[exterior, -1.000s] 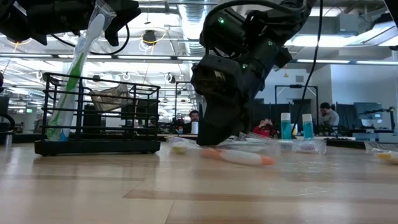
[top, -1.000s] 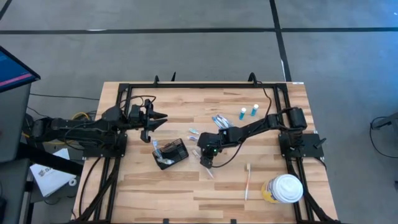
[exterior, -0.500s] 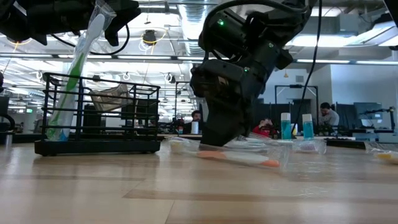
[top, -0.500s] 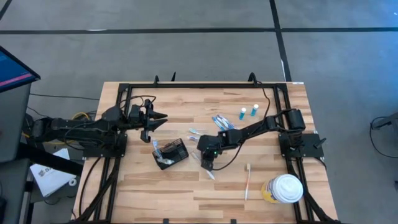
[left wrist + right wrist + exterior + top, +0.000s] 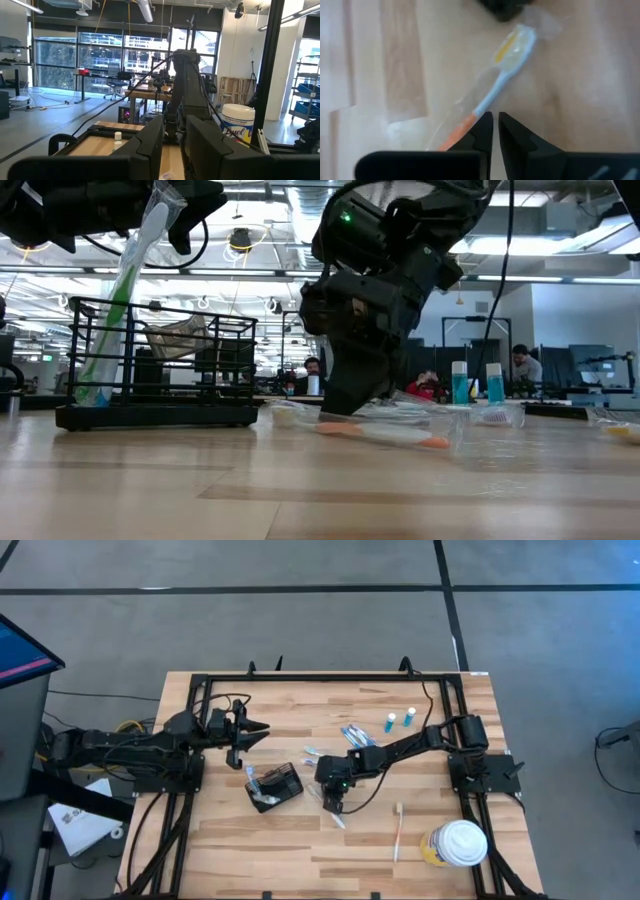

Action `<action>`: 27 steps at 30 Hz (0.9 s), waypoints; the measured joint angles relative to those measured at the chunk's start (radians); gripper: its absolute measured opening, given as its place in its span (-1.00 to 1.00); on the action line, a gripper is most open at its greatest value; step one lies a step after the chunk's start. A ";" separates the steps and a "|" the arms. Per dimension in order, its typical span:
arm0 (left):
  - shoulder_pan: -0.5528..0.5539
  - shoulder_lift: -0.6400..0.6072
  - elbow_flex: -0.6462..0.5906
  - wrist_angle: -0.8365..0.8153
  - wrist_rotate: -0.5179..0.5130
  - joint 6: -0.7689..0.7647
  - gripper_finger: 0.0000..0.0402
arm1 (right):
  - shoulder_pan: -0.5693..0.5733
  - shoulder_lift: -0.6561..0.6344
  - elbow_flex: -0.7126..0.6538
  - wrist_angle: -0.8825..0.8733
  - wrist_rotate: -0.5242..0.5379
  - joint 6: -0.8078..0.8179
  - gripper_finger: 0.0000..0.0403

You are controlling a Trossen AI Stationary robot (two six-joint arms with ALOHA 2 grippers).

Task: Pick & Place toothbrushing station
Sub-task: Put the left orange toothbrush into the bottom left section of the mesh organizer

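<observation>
The black mesh holder (image 5: 277, 783) stands on the table left of centre and also shows in the low view (image 5: 155, 370). A wrapped green toothbrush (image 5: 125, 290) leans upright in it, its lower end on the holder's floor. My left gripper (image 5: 252, 730) hovers open and empty behind and above the holder; its fingers show in the left wrist view (image 5: 173, 145). My right gripper (image 5: 335, 804) points down at the table's middle, shut on a plastic-wrapped toothbrush (image 5: 497, 75) with an orange handle that lies on the wood (image 5: 385, 434). My right gripper comes from above, fingers pointing down. Its fingers (image 5: 481, 131) close on the wrapped toothbrush at the orange part of the handle (image 5: 465, 126). Whether they hold the handle or only the wrapper, I cannot tell. The toothbrush lies flat on the table, its head (image 5: 512, 42) away from the fingers.
A white-lidded yellowish container (image 5: 457, 843) stands at the near right, and a loose toothbrush (image 5: 398, 830) lies beside it. Two small blue tubes (image 5: 399, 720) stand at the far right. More wrapped toothbrushes (image 5: 352, 734) lie behind my right gripper. Black frame rails (image 5: 330, 677) border the table.
My right gripper has shifted slightly toward the table's left and near edge, staying low and pointing down. The orange-handled toothbrush has slid a little along the table with it and still lies flat.
</observation>
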 joint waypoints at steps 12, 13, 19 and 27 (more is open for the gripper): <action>0.000 0.000 0.000 -0.002 0.000 0.000 -0.60 | -0.007 0.000 0.005 -0.006 -0.030 -0.003 -0.73; 0.000 0.000 0.000 -0.002 0.000 0.000 -0.60 | -0.008 -0.001 0.005 -0.006 -0.042 -0.003 -0.72; 0.000 0.000 0.000 -0.002 0.000 0.000 -0.60 | -0.014 -0.004 0.064 -0.068 -0.079 -0.035 -0.71; 0.000 0.000 0.000 -0.003 0.000 0.000 -0.60 | -0.010 -0.004 0.116 -0.144 -0.130 -0.078 -0.71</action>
